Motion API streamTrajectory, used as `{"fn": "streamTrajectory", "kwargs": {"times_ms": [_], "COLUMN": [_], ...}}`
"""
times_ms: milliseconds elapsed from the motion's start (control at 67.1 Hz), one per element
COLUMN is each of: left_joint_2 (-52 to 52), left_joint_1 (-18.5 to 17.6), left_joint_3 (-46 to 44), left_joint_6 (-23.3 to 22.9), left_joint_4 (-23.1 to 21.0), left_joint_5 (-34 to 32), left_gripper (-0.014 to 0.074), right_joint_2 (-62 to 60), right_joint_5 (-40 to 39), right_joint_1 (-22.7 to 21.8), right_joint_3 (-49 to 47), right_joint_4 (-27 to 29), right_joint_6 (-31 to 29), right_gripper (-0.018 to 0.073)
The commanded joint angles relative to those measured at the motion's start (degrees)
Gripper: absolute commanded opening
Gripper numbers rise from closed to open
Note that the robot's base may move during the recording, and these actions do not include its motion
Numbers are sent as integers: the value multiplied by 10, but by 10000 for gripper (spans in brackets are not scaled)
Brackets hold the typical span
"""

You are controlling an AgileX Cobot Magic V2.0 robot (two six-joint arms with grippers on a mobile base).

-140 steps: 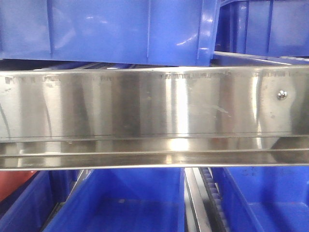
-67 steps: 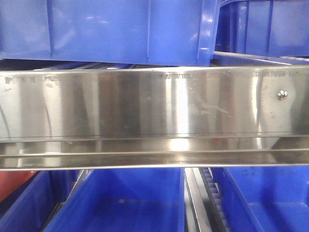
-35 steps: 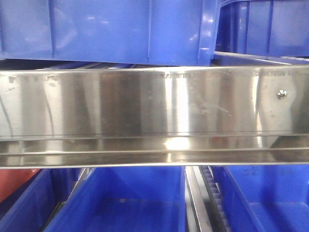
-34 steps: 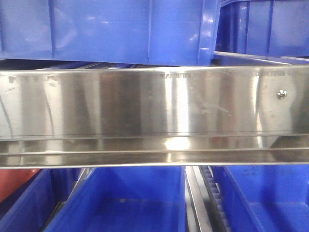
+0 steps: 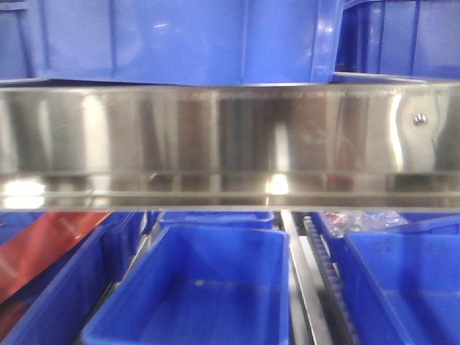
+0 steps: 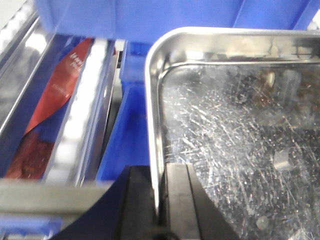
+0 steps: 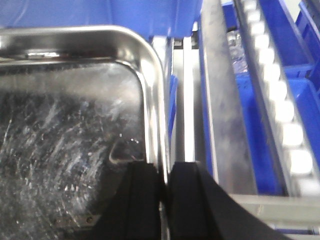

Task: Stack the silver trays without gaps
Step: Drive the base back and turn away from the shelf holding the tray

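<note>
A silver tray [image 6: 235,130] is carried between both arms. Its left rim is pinched by the left pincer [image 6: 160,212] and its right rim by the right pincer [image 7: 162,200], each pair of jaws pressed onto the thin out-turned edge. The tray is held above a blue bin [image 6: 125,130] in the rack, with its far edge close to the wall of another bin. No second tray is seen in any view, so the stacking is judged not yet done.

For a gapless nest, the tray should be kept level and both sides lowered at the same rate. The corners should be lined up before the rims are released, since a skewed descent would likely wedge the sloping sides.

The way is crowded. The shelf rail [image 5: 215,136] crosses the front view, a roller track [image 7: 272,90] runs to the right, and a red packet [image 6: 60,95] lies to the left.
</note>
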Motion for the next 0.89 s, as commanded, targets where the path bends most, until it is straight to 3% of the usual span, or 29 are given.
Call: {"fn": "streamTrajectory", "kwargs": {"times_ms": [0,879], "left_joint_2": [5,5], "left_joint_1": [-6,-6], "left_joint_3": [-4,-4], "left_joint_6": [2,2], "left_joint_4": [2,2], "left_joint_5": [-50,-50], "left_gripper": [-16,-16], "right_joint_2": [-1,-1], "right_joint_5": [-79,-79], "right_joint_1": [6,6], "right_joint_3": [-1,-1], "right_joint_4": [-6,-6], "right_joint_6": [0,0], "right_gripper": [-21,-21]}}
